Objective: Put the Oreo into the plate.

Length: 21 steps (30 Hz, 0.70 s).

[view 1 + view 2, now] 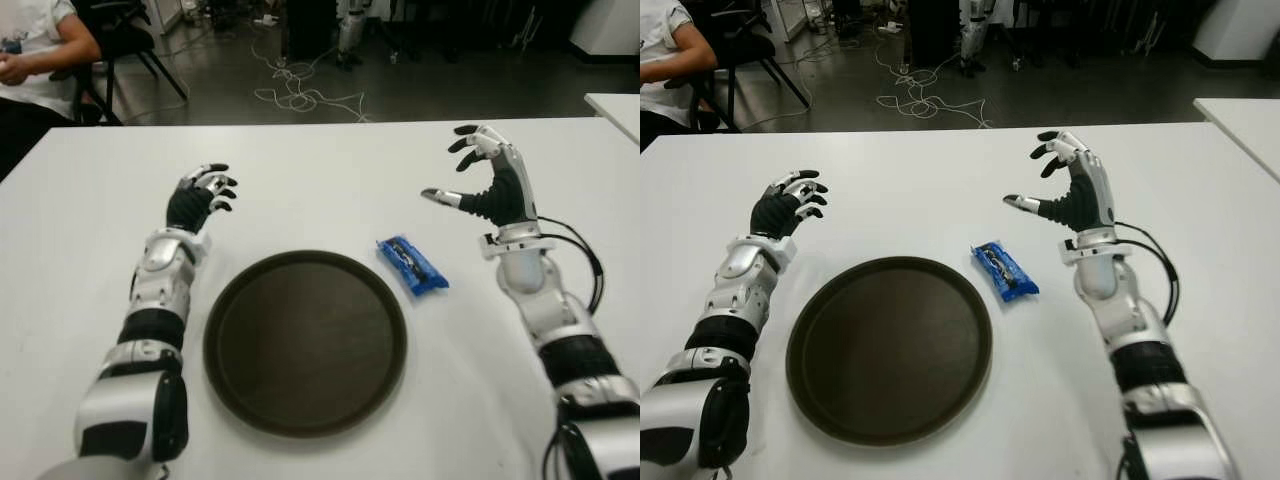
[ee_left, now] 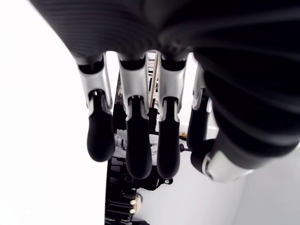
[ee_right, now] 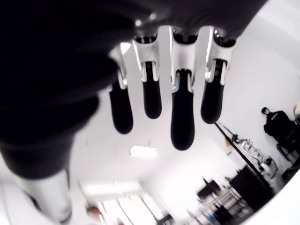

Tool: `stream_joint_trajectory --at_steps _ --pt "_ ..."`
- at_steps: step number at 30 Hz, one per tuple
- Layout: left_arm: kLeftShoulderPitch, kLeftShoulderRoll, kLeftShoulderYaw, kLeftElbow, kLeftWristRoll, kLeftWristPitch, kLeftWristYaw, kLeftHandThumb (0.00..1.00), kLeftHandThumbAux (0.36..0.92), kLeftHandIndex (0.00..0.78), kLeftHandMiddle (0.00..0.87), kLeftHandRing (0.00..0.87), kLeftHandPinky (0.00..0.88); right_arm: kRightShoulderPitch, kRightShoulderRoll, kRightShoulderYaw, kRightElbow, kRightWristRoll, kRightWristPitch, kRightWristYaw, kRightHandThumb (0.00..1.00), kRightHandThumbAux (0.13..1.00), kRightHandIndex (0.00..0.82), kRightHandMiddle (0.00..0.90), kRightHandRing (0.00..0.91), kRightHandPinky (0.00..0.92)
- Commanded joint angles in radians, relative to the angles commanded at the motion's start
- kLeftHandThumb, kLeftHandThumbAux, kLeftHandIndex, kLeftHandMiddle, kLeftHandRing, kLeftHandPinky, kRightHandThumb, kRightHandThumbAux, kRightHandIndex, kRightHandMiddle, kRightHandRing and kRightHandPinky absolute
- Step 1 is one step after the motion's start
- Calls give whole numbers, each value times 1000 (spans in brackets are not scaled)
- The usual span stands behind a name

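Observation:
A blue Oreo pack (image 1: 411,264) lies flat on the white table (image 1: 320,170), just right of a round dark brown plate (image 1: 240,345). The plate holds nothing. My right hand (image 1: 480,180) is raised above the table, to the right of and beyond the pack, fingers spread and thumb stretched toward the left, holding nothing. In the right wrist view its fingertips (image 3: 182,126) hang free with nothing between them. My left hand (image 1: 203,195) shows left of the plate, beyond its rim, fingers relaxed and empty; its fingers (image 2: 139,154) grip nothing.
A person in a white shirt (image 1: 35,50) sits at the far left corner beyond the table. Cables (image 1: 300,95) lie on the dark floor behind. A second white table's corner (image 1: 615,105) shows at the right.

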State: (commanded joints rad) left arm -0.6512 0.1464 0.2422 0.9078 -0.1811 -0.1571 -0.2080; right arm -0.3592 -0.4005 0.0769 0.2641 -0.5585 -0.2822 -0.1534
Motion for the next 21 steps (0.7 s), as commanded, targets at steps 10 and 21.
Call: stream_joint_trajectory --at_steps 10,21 --pt "8 2 -10 -12 13 -13 0 819 688 352 507 526 600 81 -170 40 -381 -75 240 442 0 648 159 178 164 102" --pt "10 5 -34 -12 47 -38 20 829 677 397 482 523 597 108 -248 93 -463 -59 239 638 0 660 112 129 100 54"
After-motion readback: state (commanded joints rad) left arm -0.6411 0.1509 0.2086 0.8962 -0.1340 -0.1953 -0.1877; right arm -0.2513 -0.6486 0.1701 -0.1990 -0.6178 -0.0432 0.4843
